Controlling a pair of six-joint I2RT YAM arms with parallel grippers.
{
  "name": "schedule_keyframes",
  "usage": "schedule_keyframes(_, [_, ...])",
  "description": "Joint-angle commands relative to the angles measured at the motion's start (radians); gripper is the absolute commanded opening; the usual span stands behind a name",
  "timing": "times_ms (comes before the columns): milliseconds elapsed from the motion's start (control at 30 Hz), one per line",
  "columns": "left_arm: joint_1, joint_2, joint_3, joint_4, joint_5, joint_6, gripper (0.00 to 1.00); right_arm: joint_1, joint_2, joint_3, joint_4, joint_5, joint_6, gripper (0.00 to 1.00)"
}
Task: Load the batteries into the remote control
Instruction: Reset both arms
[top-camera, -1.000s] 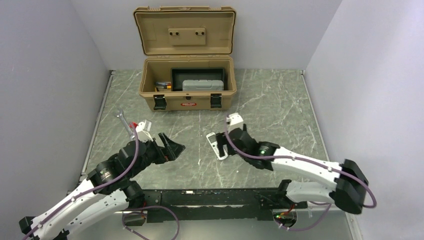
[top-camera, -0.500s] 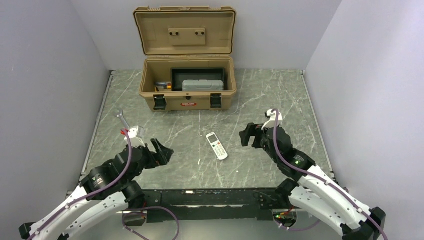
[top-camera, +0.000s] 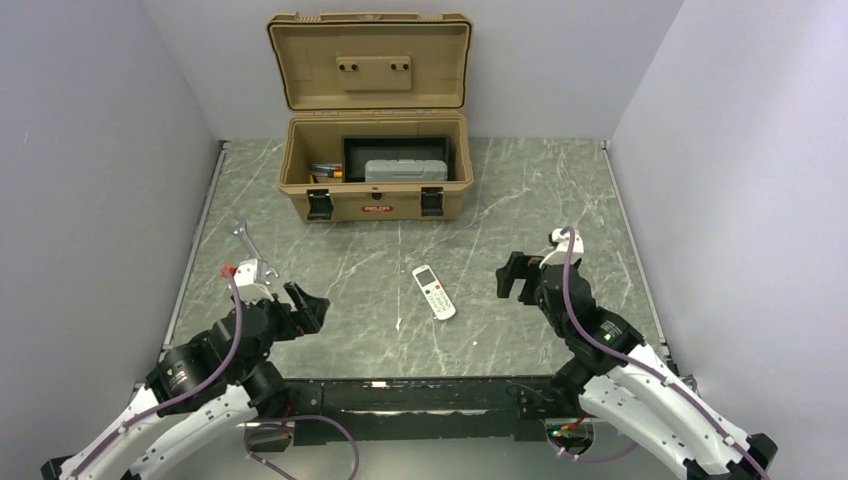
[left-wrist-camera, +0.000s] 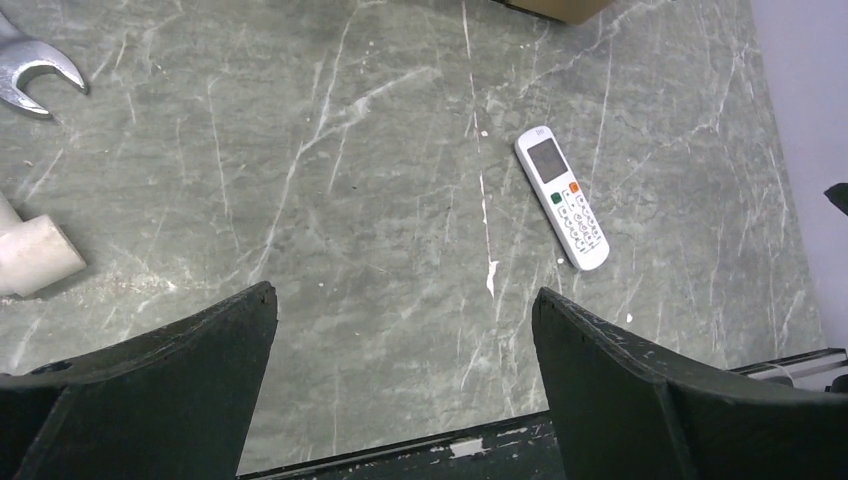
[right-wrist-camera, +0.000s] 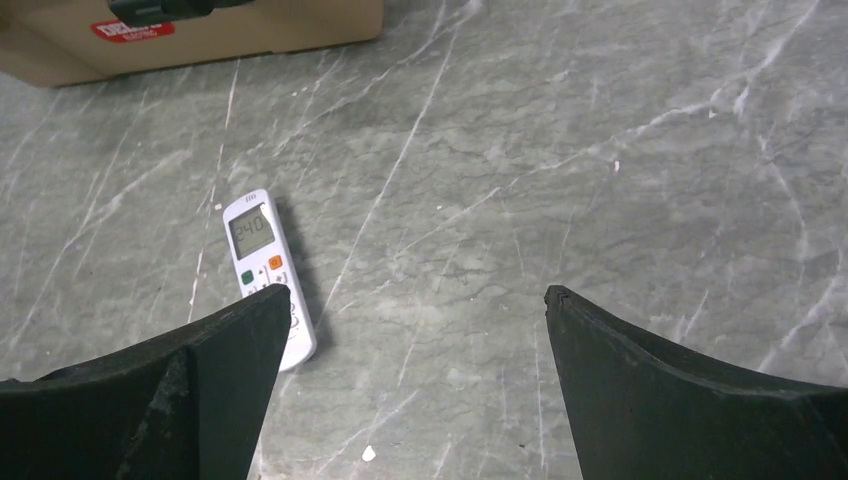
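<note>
- We see the remote control (top-camera: 434, 292) lying flat and face up on the table (top-camera: 560, 200), near the middle and toward the near edge, with nothing touching it.
- Its screen end points toward the far side and a little to the left. A green and an orange button sit just under the screen, and rows of pale buttons run toward the near end.
- In the right wrist view the screen carries dark digits that we cannot read with certainty.
- The right gripper (top-camera: 512, 278) hangs to the right of the remote, apart from it. Its fingers are spread wide and hold nothing.
- In that gripper's own camera one dark finger overlaps the remote's near end, but the top view shows a gap between the two.
- The left gripper (top-camera: 305, 304) is on the other side of the remote and farther from it. Its fingers are also spread wide and empty, with only bare marbled surface between them.
- A silver wrench (top-camera: 243, 240) lies on the table beyond the left gripper, near the left edge.
- At the left edge of the left wrist view we see a white blocky piece (left-wrist-camera: 35, 255), cut off by the frame. We cannot tell what it is.
- A tan toolbox (top-camera: 372, 190) stands at the far side, well apart from the remote, with its lid upright. It holds a black tray, a grey case and some small items at the left end.
</note>
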Motion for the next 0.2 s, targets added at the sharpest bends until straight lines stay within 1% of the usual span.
schedule_keyframes(0, [0.002, -0.012, 0.001, -0.017, -0.039, 0.019, 0.99, -0.004, -0.042, -0.004, -0.015, 0.052, 0.006, 1.00])
schedule_keyframes(67, [0.002, -0.001, 0.007, -0.031, -0.048, 0.003, 0.98, -0.003, -0.052, -0.008, -0.012, 0.041, 0.000, 1.00])
schedule_keyframes(167, [0.001, 0.019, 0.027, -0.087, -0.080, -0.041, 1.00, -0.003, -0.059, -0.009, -0.012, 0.036, -0.011, 1.00])
